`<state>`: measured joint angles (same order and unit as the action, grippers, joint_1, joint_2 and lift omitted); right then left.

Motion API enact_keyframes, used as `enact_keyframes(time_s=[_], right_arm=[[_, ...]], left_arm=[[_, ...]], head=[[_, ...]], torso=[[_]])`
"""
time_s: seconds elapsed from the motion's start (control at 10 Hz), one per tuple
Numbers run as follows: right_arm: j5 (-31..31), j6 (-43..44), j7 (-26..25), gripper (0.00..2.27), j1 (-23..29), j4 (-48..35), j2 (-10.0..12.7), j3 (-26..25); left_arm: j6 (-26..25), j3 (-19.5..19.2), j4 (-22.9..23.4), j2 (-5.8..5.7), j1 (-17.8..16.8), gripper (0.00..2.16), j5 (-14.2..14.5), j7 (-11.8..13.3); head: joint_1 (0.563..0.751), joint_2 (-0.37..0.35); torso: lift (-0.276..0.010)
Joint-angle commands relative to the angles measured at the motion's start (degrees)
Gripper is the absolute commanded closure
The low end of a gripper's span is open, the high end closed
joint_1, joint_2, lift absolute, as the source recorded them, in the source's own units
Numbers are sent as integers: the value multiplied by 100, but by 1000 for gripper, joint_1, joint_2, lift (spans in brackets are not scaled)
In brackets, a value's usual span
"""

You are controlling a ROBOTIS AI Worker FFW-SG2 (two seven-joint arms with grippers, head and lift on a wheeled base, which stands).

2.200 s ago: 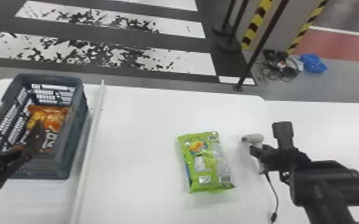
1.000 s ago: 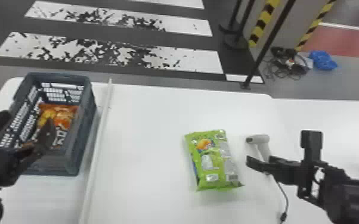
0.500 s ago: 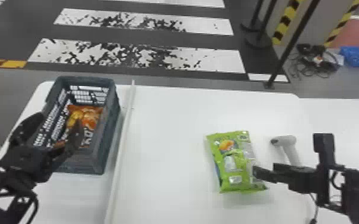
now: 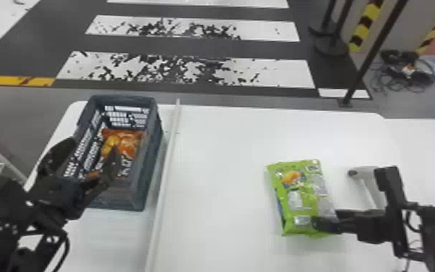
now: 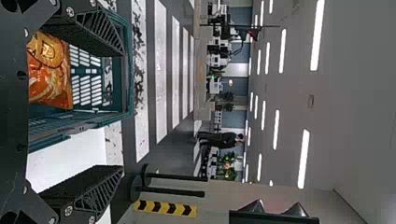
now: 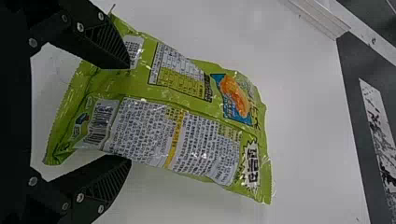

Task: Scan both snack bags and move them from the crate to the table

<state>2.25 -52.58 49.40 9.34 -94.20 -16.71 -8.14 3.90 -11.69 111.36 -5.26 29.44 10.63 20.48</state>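
Observation:
Over the crate (image 4: 151, 152), my left gripper (image 4: 92, 146) stands open above an orange snack bag (image 4: 124, 143) lying inside. The left wrist view has the open left gripper (image 5: 122, 111), with the orange bag (image 5: 49, 72) in the crate (image 5: 126, 70). A green snack bag (image 4: 296, 199) lies on the white table (image 4: 224, 173). My right gripper (image 4: 323, 222) is at its near right corner. In the right wrist view the fingers of the right gripper (image 6: 129, 113) stand apart over one end of the green bag (image 6: 187, 126), printed back up. Whether they touch it I cannot tell.
A white handheld scanner (image 4: 363, 173) lies right of the green bag, partly behind the right gripper. A pale strip (image 4: 166, 173) runs along the table between crate and green bag. Dark posts (image 4: 372, 50) stand on the floor beyond the table.
The head view has turned left. My right gripper has moved from beside the scanner's handle leftward to the green bag. My left gripper stays over the crate.

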Motion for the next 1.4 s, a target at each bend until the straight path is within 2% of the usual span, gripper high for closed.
enact_keyframes(time_s=[0.0, 0.1, 0.2, 0.4, 0.8, 1.0, 1.3], right_arm=[[162, 24, 61, 923, -108, 139, -61, 199], [276, 6, 52, 2047, -108, 130, -52, 269], [346, 24, 149, 2206, -90, 112, -61, 278], [364, 200, 342, 2246, 33, -63, -52, 120], [-814, 24, 333, 2246, 481, -1338, 168, -1251], [-1333, 41, -220, 2246, 340, -1426, 229, -2104], [-1965, -64, -1583, 2246, -134, -582, -8, -3088]], left_arm=[[0, 0, 9, -10, 0, 147, 9, 0], [0, 0, 9, -10, 0, 147, 9, 0], [0, 0, 18, -10, 0, 147, 9, 0], [0, -9, 18, -1, 0, 147, 9, 0], [0, -18, 9, -1, 18, 147, 9, 0], [0, -18, 18, -1, 35, 147, 9, 0], [0, -26, 26, -1, 35, 147, 9, 0]], head=[[695, -6], [695, -4], [695, -1], [695, 4], [695, -12], [695, -48], [695, -221]], torso=[[-35], [-35], [-35], [-35], [-35], [-35], [-35]])
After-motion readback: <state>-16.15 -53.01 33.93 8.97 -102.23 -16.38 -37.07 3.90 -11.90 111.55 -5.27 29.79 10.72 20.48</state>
